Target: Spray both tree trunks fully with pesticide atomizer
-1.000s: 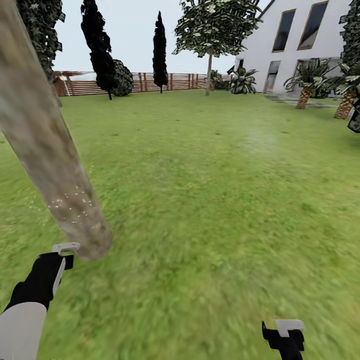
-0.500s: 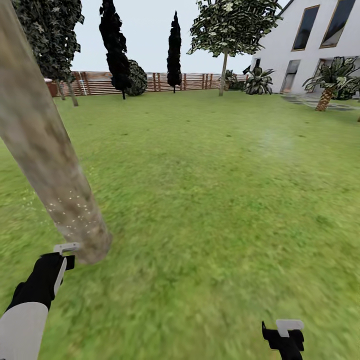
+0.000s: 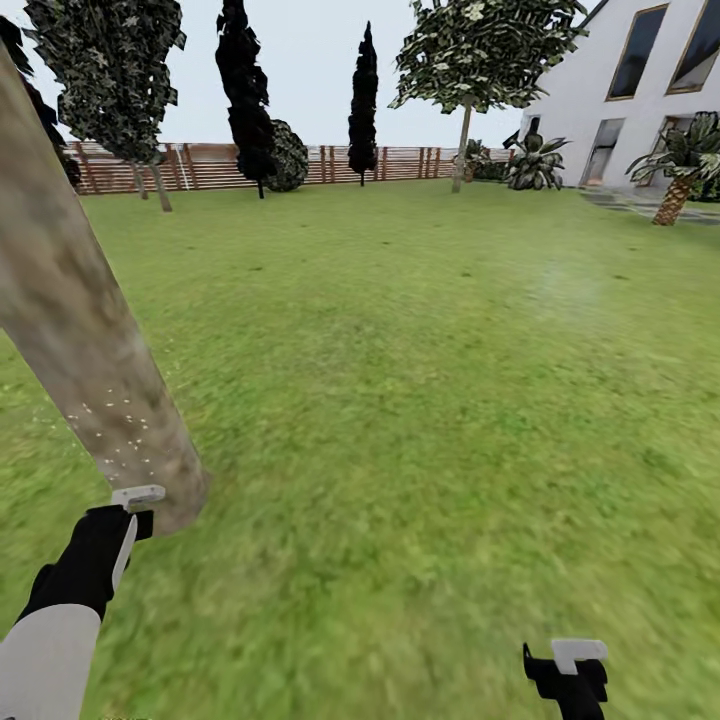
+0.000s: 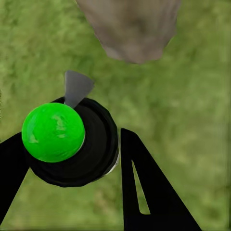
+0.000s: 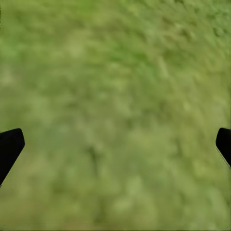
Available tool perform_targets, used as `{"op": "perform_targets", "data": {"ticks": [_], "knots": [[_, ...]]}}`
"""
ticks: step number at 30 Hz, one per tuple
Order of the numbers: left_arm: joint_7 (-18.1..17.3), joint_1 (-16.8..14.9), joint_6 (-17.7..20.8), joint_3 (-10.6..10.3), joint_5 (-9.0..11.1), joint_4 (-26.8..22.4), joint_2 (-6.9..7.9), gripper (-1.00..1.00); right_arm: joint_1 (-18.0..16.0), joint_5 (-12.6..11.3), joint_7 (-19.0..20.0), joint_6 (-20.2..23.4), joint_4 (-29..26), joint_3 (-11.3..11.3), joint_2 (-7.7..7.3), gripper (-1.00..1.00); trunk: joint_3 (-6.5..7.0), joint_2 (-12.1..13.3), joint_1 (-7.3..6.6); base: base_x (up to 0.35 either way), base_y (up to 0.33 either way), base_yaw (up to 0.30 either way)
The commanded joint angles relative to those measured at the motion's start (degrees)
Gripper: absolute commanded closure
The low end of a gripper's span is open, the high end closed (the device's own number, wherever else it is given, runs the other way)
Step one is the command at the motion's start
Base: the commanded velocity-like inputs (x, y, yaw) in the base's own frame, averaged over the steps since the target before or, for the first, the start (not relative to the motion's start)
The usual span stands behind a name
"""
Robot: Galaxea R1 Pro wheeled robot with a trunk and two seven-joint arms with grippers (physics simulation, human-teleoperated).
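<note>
The lawn (image 3: 430,400) fills the ground out to a brown fence (image 3: 400,162) at twelve o'clock; a white house (image 3: 640,80) stands at two o'clock. A thick tree trunk (image 3: 80,330) leans across nine o'clock, mottled beige-grey, with fine white specks low down. At seven o'clock the left gripper (image 3: 120,530) sits just beside the trunk's base; in the left wrist view its fingers (image 4: 144,187) are closed around the sprayer (image 4: 72,142), a black body with a green ball on top, nozzle towards the trunk (image 4: 130,29). At five o'clock the right gripper (image 3: 570,675) hangs over grass; its fingers (image 5: 9,147) are spread wide, empty.
</note>
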Motion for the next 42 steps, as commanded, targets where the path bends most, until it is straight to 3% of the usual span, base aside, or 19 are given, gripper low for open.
{"op": "perform_targets", "data": {"ticks": [1,16,33,42], "knots": [[0.01,-0.05,0.27,0.03,-0.13,-0.07,-0.02,1.00,-0.04,0.60,-0.27,-0.19,0.10,-0.32,0.00,-1.00,-0.05,-0.02,0.00,0.143,-0.251,0.261],[0.01,-0.05,0.24,0.11,-0.05,-0.11,-0.02,1.00,-0.04,0.61,-0.27,-0.20,0.10,-0.32,0.00,-1.00,-0.05,-0.02,0.00,0.150,-0.251,0.264],[0.01,-0.05,0.21,0.12,-0.11,-0.10,-0.02,1.00,0.45,0.54,-0.27,-0.27,0.01,-0.32,-0.01,-1.00,-0.05,-0.02,0.00,0.173,-0.251,0.017],[0.01,-0.05,0.22,0.12,-0.11,-0.12,-0.02,1.00,0.46,0.60,-0.27,-0.26,0.03,-0.32,0.10,-1.00,-0.05,-0.02,0.00,0.169,-0.251,0.238]]}}
